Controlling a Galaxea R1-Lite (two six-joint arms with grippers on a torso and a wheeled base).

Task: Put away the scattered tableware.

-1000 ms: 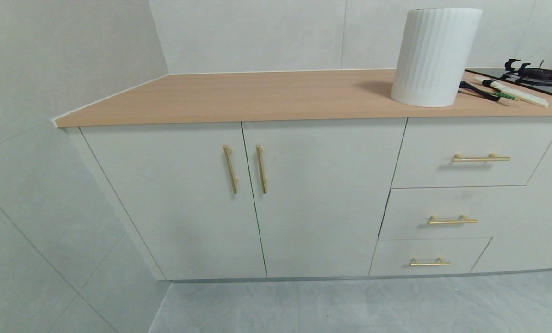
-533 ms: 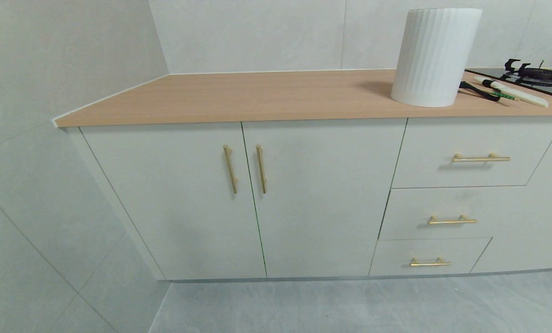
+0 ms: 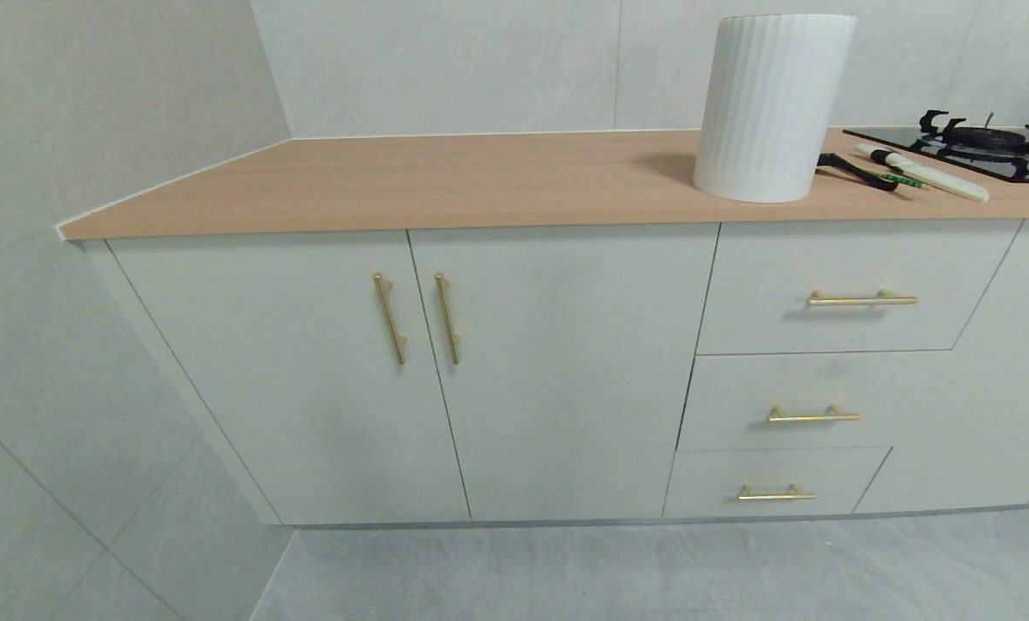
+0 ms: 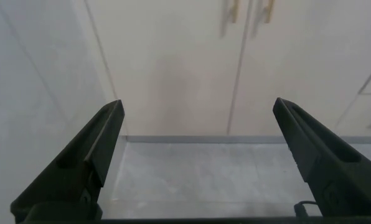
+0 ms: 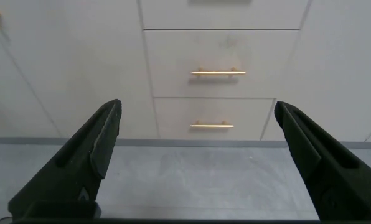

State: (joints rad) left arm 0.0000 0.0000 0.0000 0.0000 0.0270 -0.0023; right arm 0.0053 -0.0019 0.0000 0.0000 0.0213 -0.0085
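Hanging wide open and empty, the left gripper [image 4: 198, 107] faces the cabinet doors [image 4: 173, 62]. Toward the countertop's [image 3: 445, 177] right end, a white ribbed container [image 3: 768, 108] stands, with scattered utensils [image 3: 911, 170] just beside it near the hob [image 3: 988, 142]. The right gripper [image 5: 198, 107], equally wide and empty, faces the lower drawers [image 5: 220, 62].

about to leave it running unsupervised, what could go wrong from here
1. The utensils lie close beside the tall white container; reaching for them could tip it.
2. The left tool and right tool, both open, sit low facing the cabinet fronts; rising could catch the countertop edge.
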